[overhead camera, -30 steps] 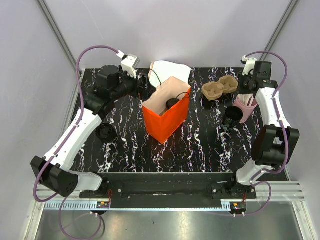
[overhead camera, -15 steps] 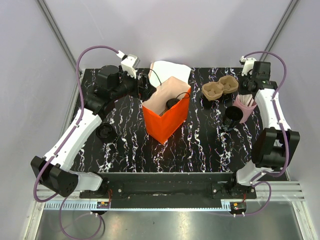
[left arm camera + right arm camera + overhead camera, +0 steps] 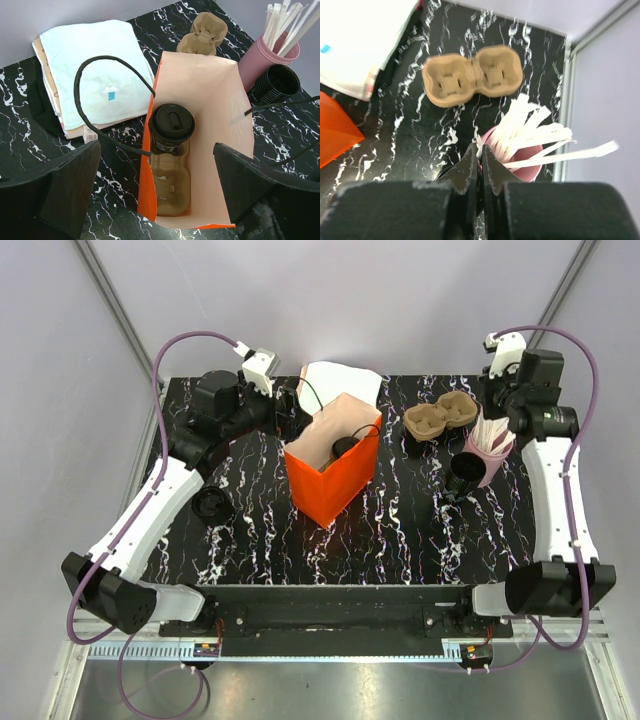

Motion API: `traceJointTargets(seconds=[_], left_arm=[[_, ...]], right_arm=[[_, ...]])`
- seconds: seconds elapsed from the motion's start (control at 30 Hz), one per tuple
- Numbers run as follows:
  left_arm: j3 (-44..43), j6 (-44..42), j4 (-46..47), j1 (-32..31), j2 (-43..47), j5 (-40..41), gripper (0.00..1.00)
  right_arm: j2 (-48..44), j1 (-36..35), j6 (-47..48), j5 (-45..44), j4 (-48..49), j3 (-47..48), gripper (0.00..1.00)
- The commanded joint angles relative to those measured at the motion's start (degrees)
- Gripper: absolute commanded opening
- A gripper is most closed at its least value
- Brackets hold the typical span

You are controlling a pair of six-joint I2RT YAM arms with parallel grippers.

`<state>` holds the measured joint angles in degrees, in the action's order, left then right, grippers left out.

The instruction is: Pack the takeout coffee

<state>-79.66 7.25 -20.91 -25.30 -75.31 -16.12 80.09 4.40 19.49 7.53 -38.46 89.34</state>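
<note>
Black marbled table [image 3: 400, 530], orange bag [image 3: 340, 485], folded towels [image 3: 340, 380], cardboard carrier [image 3: 440, 417], pink cup [image 3: 492, 465], black cups [image 3: 463, 470], black lid [image 3: 212, 506].

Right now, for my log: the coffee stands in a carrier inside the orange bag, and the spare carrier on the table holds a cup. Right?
No: the spare carrier is empty, per the right wrist view. The coffee does stand in a carrier in the bag.
</note>
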Motion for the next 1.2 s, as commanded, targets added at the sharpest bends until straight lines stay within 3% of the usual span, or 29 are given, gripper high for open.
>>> traceJointTargets(seconds=[0.0,0.37,0.7,0.93,1.17], left_arm=[[-1.3,-1.4,2.6,-0.2,1.5,0.0,0.99],[-2.2,-3.4,1.9,-0.2,1.7,0.7,0.99],[-8.4,-12.8,-4.5,1.6,0.5,1.4,0.99],[-13.7,-23.1,-16.4,9.1,0.0,-5.1,0.99],[-10.0,-27.5,-22.2,18.2,1.6,-11.4,0.99]], right_arm=[[-4.2,-2.5,1.9,-0.1,-3.7,5.0,0.07],[-8.4,-7.0,4.7,0.7,-7.4,11.0,0.07],[-10.0,-15.6,12.0,11.1,-7.3,18.1,0.09],[-6.0,-22.2,16.4,16.5,-9.5,24.9,0.08],[1.4,-29.3,17.0,18.8,-12.4,36.2,0.08]])
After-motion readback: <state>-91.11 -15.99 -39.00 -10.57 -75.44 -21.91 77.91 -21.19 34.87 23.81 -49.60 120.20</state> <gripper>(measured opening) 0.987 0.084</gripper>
